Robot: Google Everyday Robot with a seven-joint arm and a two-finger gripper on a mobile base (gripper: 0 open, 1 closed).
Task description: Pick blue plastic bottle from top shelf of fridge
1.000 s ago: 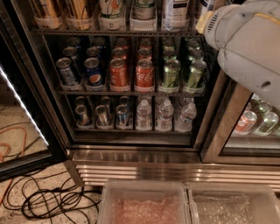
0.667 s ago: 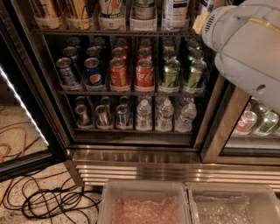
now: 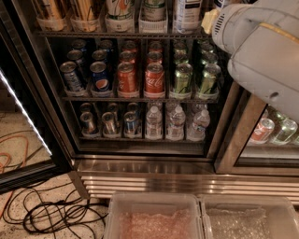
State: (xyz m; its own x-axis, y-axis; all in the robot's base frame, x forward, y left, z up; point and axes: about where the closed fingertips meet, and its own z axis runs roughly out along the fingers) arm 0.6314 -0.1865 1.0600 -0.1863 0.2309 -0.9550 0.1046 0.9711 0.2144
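The fridge (image 3: 140, 165) stands open, with a ribbed steel base. The top shelf (image 3: 117, 34) runs along the top edge of the camera view, and only the bottoms of its tall bottles show in clear holders. A pale bottle bottom in a holder (image 3: 154, 11) may be the blue plastic bottle; its cap and label are cut off. Beside it stands a white bottle with a dark label (image 3: 188, 10). My white arm (image 3: 261, 51) fills the upper right and reaches toward the shelf's right end. The gripper itself is mostly out of view.
Below are racks of soda cans (image 3: 140, 77) and of small cans and clear water bottles (image 3: 154, 122). The open door (image 3: 28, 116) stands at left. Black and orange cables (image 3: 46, 210) lie on the floor. Two plastic bins (image 3: 154, 217) sit in front.
My arm has shifted a little to the left, toward the right end of the top shelf. The drinks have not moved.
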